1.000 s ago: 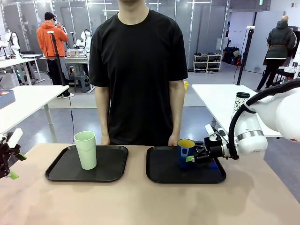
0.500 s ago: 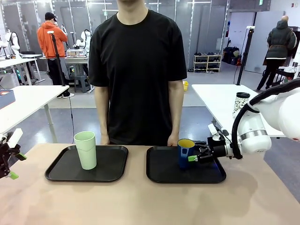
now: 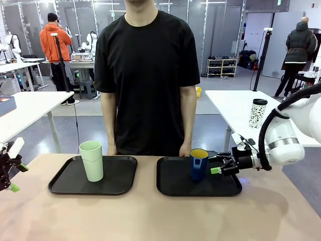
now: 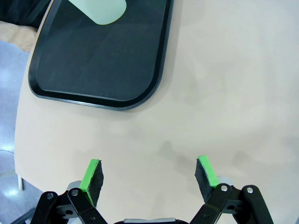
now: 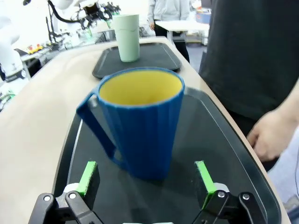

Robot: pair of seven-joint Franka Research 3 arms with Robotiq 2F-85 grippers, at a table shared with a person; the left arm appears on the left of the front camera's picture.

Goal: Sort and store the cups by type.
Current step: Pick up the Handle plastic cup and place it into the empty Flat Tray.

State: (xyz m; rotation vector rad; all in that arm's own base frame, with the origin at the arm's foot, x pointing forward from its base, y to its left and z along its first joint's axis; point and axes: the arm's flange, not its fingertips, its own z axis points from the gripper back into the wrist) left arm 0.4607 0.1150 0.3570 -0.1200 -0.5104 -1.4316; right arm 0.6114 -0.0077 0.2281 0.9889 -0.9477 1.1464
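A dark blue mug [image 3: 198, 163] with a yellow inside stands upright on the right black tray [image 3: 175, 188]. My right gripper [image 3: 216, 164] is open just to its right, apart from it. In the right wrist view the mug [image 5: 140, 123] stands a little beyond the open gripper [image 5: 145, 179], handle to the picture's left. The pale mint-green tumbler [image 3: 92, 160] stands upright on the left black tray [image 3: 120, 178]. My left gripper [image 3: 18, 177] hangs open at the table's left edge. The left wrist view has that gripper [image 4: 149, 171] open above bare tabletop, with the tumbler's base [image 4: 100, 10] at the top.
A person in a black shirt stands at the far side, one hand [image 5: 271, 135] resting by the right tray's far edge. A white speckled cup with a dark lid [image 3: 258, 113] stands on a side table behind. Bare tabletop lies in front of both trays.
My right gripper has drawn back to the right, away from the blue mug, which stays standing on its tray. The left arm and the tumbler have not moved.
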